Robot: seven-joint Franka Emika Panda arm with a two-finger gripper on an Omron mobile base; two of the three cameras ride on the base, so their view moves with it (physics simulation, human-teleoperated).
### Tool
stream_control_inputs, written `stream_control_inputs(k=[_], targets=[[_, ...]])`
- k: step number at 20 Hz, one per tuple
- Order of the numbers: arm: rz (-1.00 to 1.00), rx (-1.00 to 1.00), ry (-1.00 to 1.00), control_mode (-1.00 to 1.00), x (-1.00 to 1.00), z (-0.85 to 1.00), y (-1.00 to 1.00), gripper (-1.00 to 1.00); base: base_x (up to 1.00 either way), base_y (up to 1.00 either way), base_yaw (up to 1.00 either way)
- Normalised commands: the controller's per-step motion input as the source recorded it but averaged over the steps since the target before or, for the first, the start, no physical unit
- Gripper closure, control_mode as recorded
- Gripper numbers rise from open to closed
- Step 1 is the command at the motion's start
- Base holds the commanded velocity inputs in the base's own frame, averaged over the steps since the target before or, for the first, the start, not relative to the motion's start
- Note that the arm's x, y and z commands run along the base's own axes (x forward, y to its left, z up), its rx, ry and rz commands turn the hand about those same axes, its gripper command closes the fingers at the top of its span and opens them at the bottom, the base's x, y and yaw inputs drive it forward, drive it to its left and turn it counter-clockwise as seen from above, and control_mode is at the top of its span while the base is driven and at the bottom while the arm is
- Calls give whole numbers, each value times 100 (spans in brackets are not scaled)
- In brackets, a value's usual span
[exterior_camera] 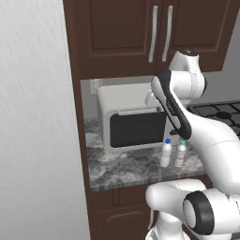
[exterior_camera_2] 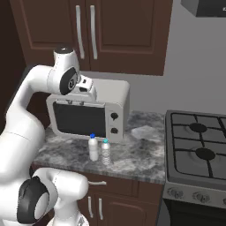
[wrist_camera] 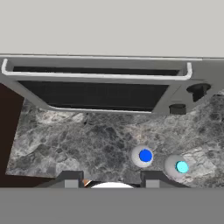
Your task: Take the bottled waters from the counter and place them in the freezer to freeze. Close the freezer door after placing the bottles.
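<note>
The silver refrigerator [exterior_camera: 33, 117] fills the left of the left base view — its front shut, so the freezer is not yet open. Beside it, dark brown wall cupboards [exterior_camera_2: 119, 35] hang over the grey-veined table [exterior_camera: 131, 171], where a white microwave [exterior_camera_2: 88, 112] stands. The right base view adds a gas hob [exterior_camera_2: 196, 150] to the right of the table, which the left base view barely catches.

Just in front of the microwave stand both bottled waters, upright and side by side, nearly touching: the blue-capped bottle [exterior_camera_2: 93, 148] and the teal-capped bottle [exterior_camera_2: 106, 152].

The pincer [wrist_camera: 111, 177] hangs high above the table, looking straight down; its tips are well apart, pinching nothing. From above, the hand view shows the two caps as discs near its lower edge, right of the tips.

I judge this the first step — the reach for a bottle. Next, the pincer must shift over one cap and descend.
</note>
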Motion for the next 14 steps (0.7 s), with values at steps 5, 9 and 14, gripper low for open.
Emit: stream_control_inputs(k=[5, 9, 14], targets=[[0, 2, 0, -100, 1, -1, -29, -100, 0, 0, 0], [10, 15, -24, -100, -47, 3, -97, -100, 0, 0, 0], [15, 7, -30, -100, -48, 1, -92, -100, 0, 0, 0]])
